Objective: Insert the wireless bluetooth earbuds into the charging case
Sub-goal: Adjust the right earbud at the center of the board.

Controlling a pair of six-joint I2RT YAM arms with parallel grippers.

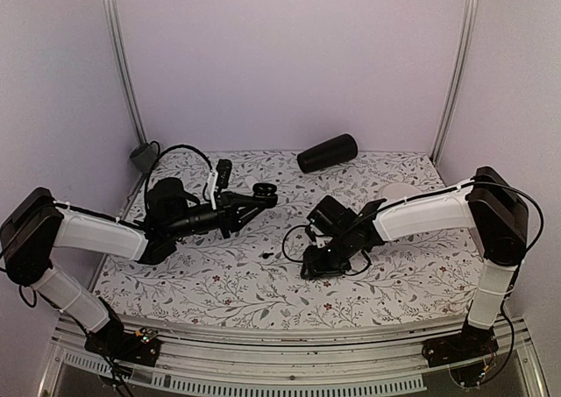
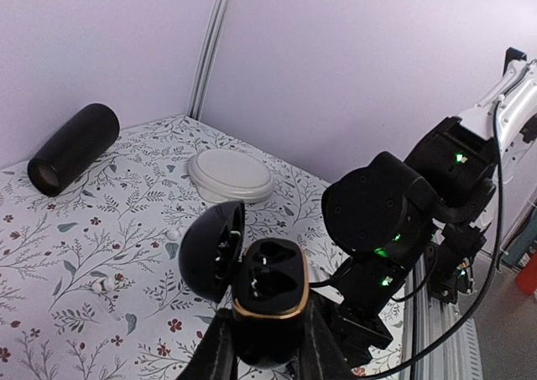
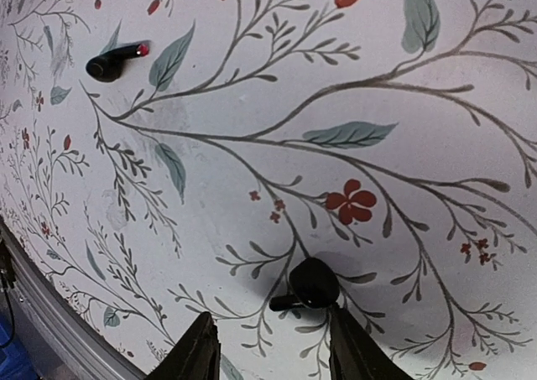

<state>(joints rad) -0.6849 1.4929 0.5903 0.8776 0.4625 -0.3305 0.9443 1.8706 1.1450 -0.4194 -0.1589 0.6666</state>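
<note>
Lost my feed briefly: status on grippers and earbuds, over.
Left gripper shut on open charging case. Right gripper open over one earbud; other earbud lying apart. Nothing blocking.

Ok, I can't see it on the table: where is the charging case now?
The charging case is held open in the left gripper, bottom centre of the left wrist view.
</note>
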